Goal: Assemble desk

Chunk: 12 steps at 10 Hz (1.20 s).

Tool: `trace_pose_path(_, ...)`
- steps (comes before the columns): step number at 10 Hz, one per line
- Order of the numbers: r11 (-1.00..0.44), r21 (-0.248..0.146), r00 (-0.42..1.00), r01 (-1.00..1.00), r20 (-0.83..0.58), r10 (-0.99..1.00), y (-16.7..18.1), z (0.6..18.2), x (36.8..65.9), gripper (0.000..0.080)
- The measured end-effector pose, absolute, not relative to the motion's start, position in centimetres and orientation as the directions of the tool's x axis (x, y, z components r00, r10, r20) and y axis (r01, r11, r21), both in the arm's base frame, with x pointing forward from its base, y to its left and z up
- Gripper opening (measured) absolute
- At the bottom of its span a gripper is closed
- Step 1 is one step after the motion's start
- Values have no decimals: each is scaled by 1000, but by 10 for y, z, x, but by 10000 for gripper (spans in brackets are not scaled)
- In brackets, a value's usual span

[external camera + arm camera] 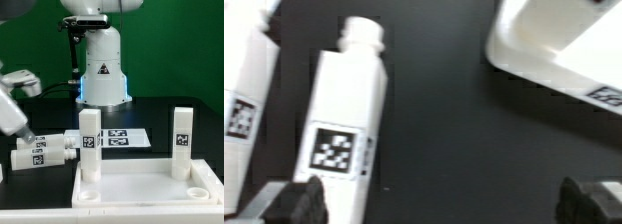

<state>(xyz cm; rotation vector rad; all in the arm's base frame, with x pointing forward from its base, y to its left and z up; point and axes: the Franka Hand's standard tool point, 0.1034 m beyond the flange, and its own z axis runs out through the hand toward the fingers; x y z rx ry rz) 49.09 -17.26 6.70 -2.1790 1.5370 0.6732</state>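
1. Desk tabletop (140, 192) lies at the front of the exterior view, with two legs (90, 145) upright in its far corners.
2. Loose legs (45, 153) lie at the exterior view's left.
3. Jaws spread wide and empty, over one lying leg (340, 110).

You have four square legs in all. Two stand upright: one upright leg (90, 148) and a second upright leg (182, 140). Two lie flat: one lying leg (345, 110) and a second lying leg (239, 90). Count one rimmed tabletop (135, 190), one marker board (125, 138) and one black table (170, 115). There is one robot base (103, 65).
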Motion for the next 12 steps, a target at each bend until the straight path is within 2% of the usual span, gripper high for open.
trace_pose_path(2, -287, 4, 205, -958, -692, -693, -185, 49, 476, 649)
trace_pose_path(3, -314, 29, 198, -949, -719, -666, -178, 52, 475, 649)
trace_pose_path(6, -310, 32, 193, -950, -723, -664, -180, 48, 473, 649)
trace_pose_path(8, -246, 30, 147, -969, -729, -669, -196, 39, 466, 649)
trace_pose_path(10, -247, 33, 150, -969, -716, -682, -196, 32, 464, 649)
trace_pose_path(12, -246, 33, 148, -969, -716, -682, -197, 32, 464, 649)
